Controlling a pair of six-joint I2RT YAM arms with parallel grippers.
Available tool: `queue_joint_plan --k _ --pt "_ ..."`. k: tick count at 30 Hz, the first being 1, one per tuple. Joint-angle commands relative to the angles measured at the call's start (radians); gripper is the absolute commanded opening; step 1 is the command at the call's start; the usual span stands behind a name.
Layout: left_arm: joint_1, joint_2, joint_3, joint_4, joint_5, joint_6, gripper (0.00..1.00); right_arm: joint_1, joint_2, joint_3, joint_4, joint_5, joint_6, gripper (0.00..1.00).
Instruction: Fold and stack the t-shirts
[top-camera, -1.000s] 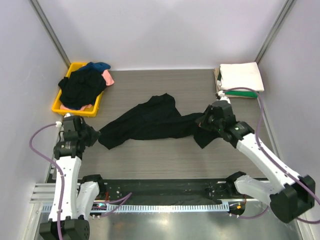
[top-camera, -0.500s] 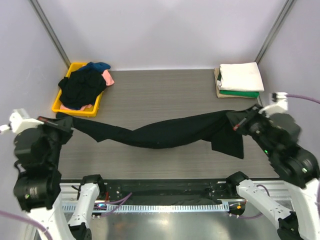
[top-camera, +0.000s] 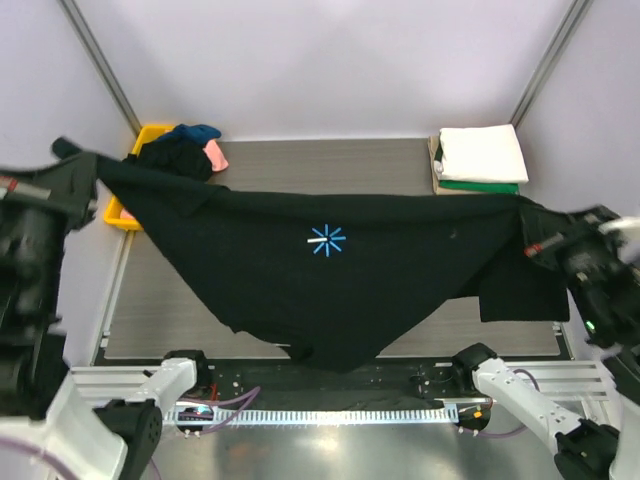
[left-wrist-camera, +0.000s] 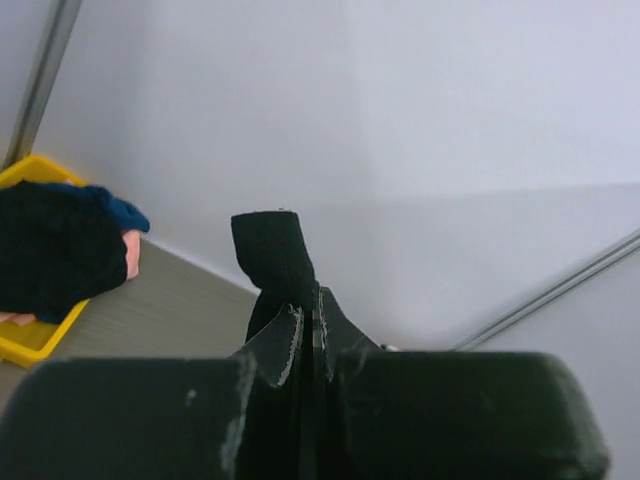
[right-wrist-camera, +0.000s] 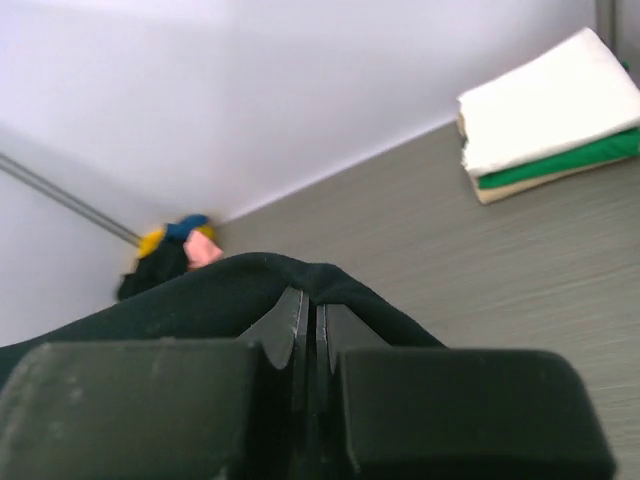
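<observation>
Left gripper (left-wrist-camera: 311, 338): raised by the left wall and clamped tight on one corner of the black t-shirt (top-camera: 330, 285); a tab of black cloth is seen standing above the pinched jaws in the left wrist view
Yellow tray (top-camera: 112, 212): set at the far left corner of the table (top-camera: 330, 165), largely hidden behind the raised cloth in the top view
Tray contents: a dark crumpled garment (left-wrist-camera: 50, 255) is heaped inside, a blue one (top-camera: 200, 131) lies at the far end, and a pink one (top-camera: 216, 156) is draped over the right rim
Black t-shirt: held off the table and spread wide between the two grippers, its top edge pulled nearly straight and its lower edge sagging to a point near the arm bases
Starburst mark (top-camera: 326, 240): light blue, turned toward the top camera, near the middle of the cloth
Folded stack: placed at the far right corner, in no container; a white shirt (top-camera: 483, 152) on top, a green one (top-camera: 482, 186) beneath, a tan one (right-wrist-camera: 500, 192) at the bottom
Right gripper (right-wrist-camera: 308, 322): clamped on the opposite corner of the black t-shirt, with cloth draped over the pinched jaws; a sleeve (top-camera: 520, 290) is hung just below
</observation>
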Motion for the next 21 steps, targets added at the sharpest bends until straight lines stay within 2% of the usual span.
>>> queue_joint_plan --k 1,5,6,7,8,9,10,12,13,14,16,21 --pt "-0.009 0.153 -0.024 0.014 0.083 0.049 0.00 0.003 0.147 -0.049 0.054 0.096 -0.066 0.01" --pt "-0.009 0.196 -0.187 0.008 0.137 0.081 0.00 0.003 0.213 -0.184 0.170 0.012 -0.056 0.01" --pt "-0.009 0.190 -0.322 0.023 0.143 0.090 0.00 0.003 0.217 -0.283 0.192 -0.011 -0.052 0.04" --pt "-0.009 0.187 -0.396 0.040 0.143 0.103 0.02 0.003 0.225 -0.340 0.215 -0.077 -0.054 0.16" --pt "-0.009 0.190 -0.487 0.090 0.143 0.115 0.04 0.002 0.242 -0.432 0.232 -0.099 -0.052 0.64" --pt "-0.009 0.202 -0.617 0.112 0.143 0.126 0.04 0.002 0.315 -0.465 0.224 -0.117 -0.046 0.75" --pt "-0.010 0.264 -0.679 0.129 0.148 0.132 0.04 0.000 0.349 -0.494 0.212 -0.119 -0.039 0.80" --pt "-0.009 0.358 -0.728 0.135 0.177 0.144 0.00 -0.001 0.415 -0.572 0.217 -0.119 -0.008 0.89" --pt "-0.010 0.462 -0.729 0.121 0.194 0.150 0.00 -0.001 0.415 -0.597 0.244 -0.120 0.001 0.91" --pt "-0.010 0.496 -0.729 0.139 0.234 0.158 0.00 -0.001 0.409 -0.618 0.258 -0.122 0.010 0.93" --pt "-0.037 0.558 -0.724 0.167 0.228 0.164 0.00 -0.004 0.380 -0.666 0.273 -0.119 0.024 0.98" --pt "-0.062 0.580 -0.695 0.183 0.205 0.179 0.00 -0.030 0.339 -0.778 0.275 -0.106 0.032 1.00"
